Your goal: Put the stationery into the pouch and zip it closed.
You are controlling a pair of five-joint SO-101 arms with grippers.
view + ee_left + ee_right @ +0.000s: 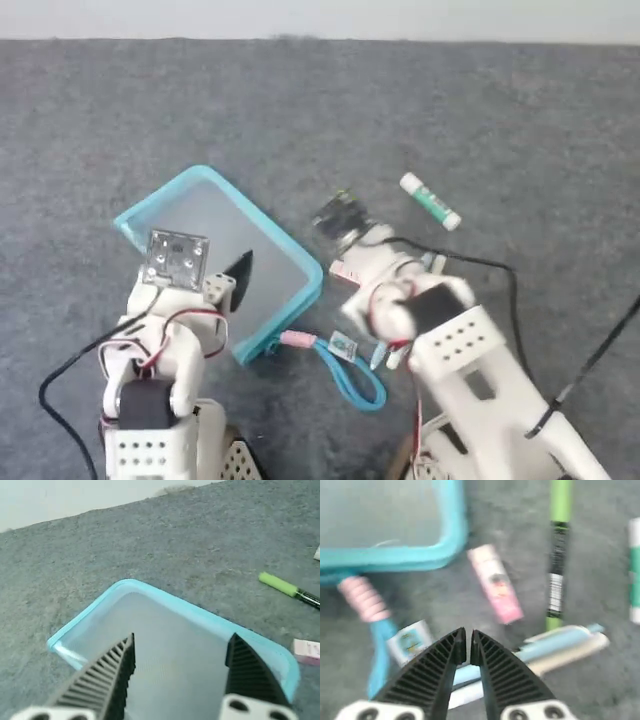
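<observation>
The left end effector [182,642], spread apart, hangs over the blue pouch [200,611] lying at left. The right end effector [467,636], closed together, sits just above the pens [560,642], right of the pouch.

Table [520,110]: grey, fuzzy, carpet-like covering over whole visible surface, slightly mottled. Pale wall [320,18]: plain strip behind table's far edge, meeting grey covering in a straight line.
</observation>
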